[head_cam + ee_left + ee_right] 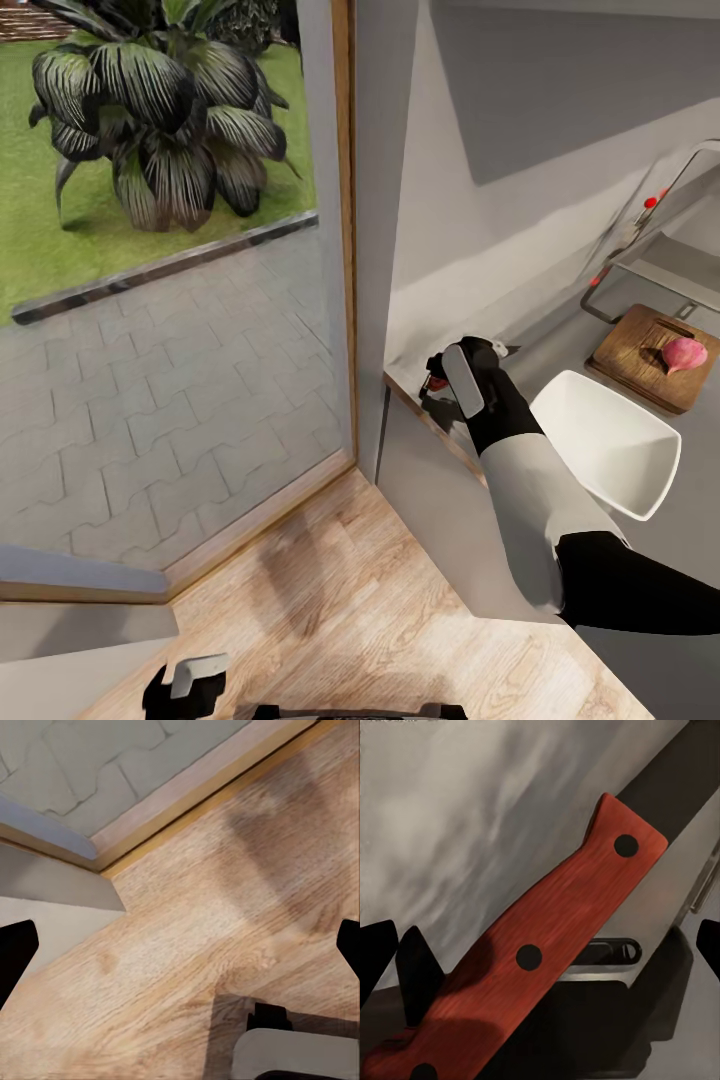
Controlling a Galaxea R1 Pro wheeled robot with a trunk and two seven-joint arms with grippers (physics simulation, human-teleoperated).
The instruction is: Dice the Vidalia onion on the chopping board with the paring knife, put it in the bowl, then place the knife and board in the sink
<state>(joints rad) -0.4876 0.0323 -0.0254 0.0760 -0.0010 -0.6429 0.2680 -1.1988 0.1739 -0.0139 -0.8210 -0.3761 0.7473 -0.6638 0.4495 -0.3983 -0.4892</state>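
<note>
The paring knife (pixel 547 937) lies on the grey countertop (pixel 560 345) near its left end. Its red riveted handle sits between the spread fingers of my right gripper (pixel 540 952), which is open and reaches down over it (pixel 450 385). To the right stands the white bowl (pixel 605 440). Past the bowl, the Vidalia onion (pixel 685 353) rests on the brown chopping board (pixel 640 350). The sink (pixel 665 270) is behind the board. My left gripper (pixel 185 685) hangs open low over the wooden floor.
A grey tap with red knobs (pixel 650 203) rises by the sink. A wood-framed glass door (pixel 345 250) stands left of the counter, with paving and a plant (pixel 160 120) outside. Wooden floor (pixel 225 915) lies below.
</note>
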